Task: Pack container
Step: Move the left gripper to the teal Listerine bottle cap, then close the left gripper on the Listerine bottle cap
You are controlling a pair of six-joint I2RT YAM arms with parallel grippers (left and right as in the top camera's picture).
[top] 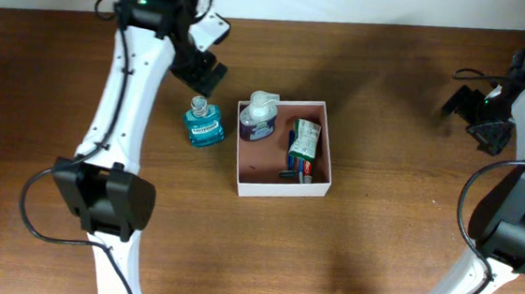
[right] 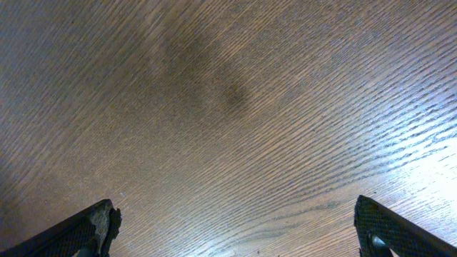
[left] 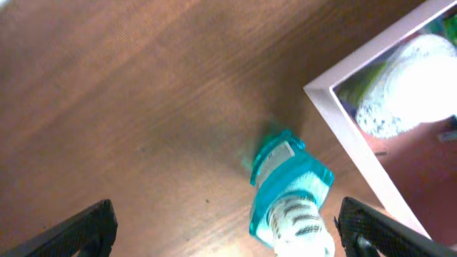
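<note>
The container (top: 283, 187) is a shallow white-walled box with a pinkish-brown floor at the table's middle. Inside it are a purple pump bottle (top: 260, 119), a green packet (top: 305, 139) and small dark items. A teal mouthwash bottle (top: 205, 124) stands on the wood just left of the box. My left gripper (top: 202, 77) hangs open just behind its cap. In the left wrist view the teal bottle (left: 289, 193) lies between the wide-apart fingers, nearer the right one, untouched. My right gripper (top: 476, 112) is open at the far right, over bare wood.
The container's near corner wall (left: 353, 150) runs close beside the teal bottle, with the white pump top (left: 410, 86) just inside. The right wrist view shows only wood grain between the open right gripper (right: 239, 235). The table's back edge lies just behind both arms.
</note>
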